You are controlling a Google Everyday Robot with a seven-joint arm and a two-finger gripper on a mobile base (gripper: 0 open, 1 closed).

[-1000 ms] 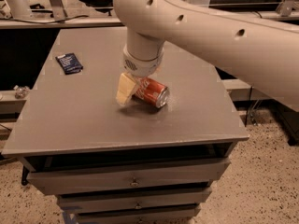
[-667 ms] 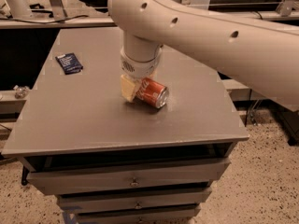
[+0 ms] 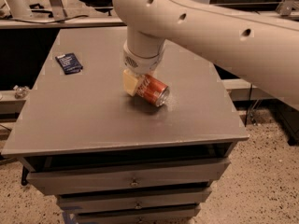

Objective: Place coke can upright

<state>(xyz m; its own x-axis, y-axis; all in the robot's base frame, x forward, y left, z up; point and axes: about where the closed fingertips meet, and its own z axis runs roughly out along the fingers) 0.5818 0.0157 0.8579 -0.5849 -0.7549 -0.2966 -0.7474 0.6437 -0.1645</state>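
The coke can (image 3: pixel 153 90) is red with white script and a silver end. It lies tilted on its side near the middle of the grey table top (image 3: pixel 93 111), silver end facing front right. My gripper (image 3: pixel 140 84) comes down from the large white arm (image 3: pixel 196 27) and is closed around the can's upper end. One cream-coloured finger (image 3: pixel 130 82) presses against the can's left side; the other finger is hidden behind the can. The can still rests on the surface.
A dark blue packet (image 3: pixel 69 63) lies flat at the table's back left. The table is a cabinet with drawers (image 3: pixel 133 181) below its front edge. Desks and cables stand behind, and speckled floor (image 3: pixel 266 171) is to the right.
The gripper and the can have stayed in nearly the same place. The blue packet has not moved.
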